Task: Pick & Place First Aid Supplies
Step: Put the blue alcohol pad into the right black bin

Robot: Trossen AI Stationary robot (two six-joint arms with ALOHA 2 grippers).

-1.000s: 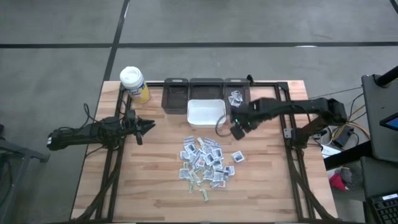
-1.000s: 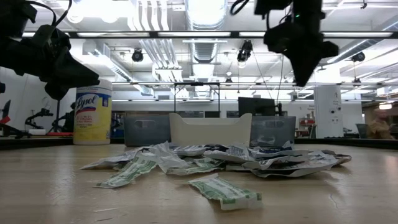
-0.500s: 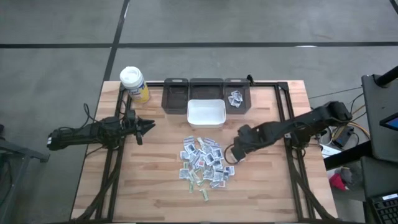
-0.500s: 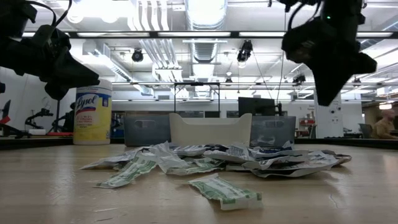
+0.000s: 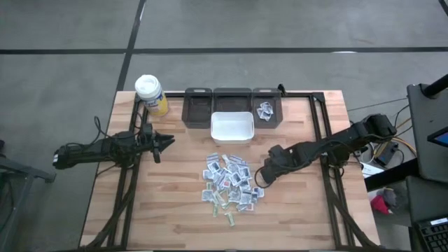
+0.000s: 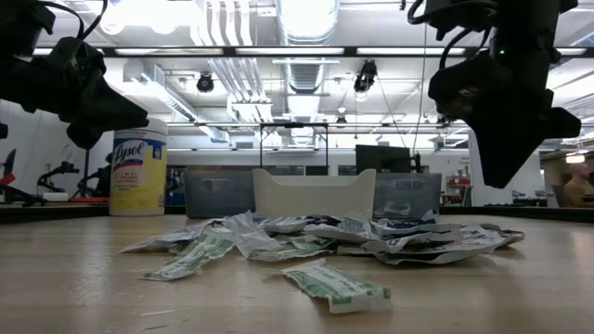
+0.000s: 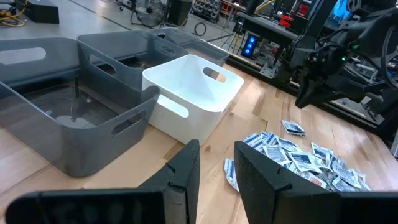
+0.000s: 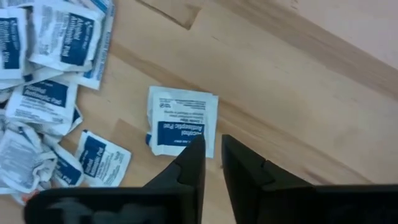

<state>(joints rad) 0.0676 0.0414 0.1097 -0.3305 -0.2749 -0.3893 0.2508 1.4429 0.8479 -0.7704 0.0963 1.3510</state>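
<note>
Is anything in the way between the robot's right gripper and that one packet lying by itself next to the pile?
Nothing visible is. The right gripper hangs just above the lone packet, with only bare table around it and the pile off to one side.

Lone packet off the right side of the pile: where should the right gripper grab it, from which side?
The lone packet lies flat on the table, apart from the pile. Probably come straight down with the right gripper, fingers straddling its free edge on the side away from the pile, since bare wood surrounds it there.
</note>
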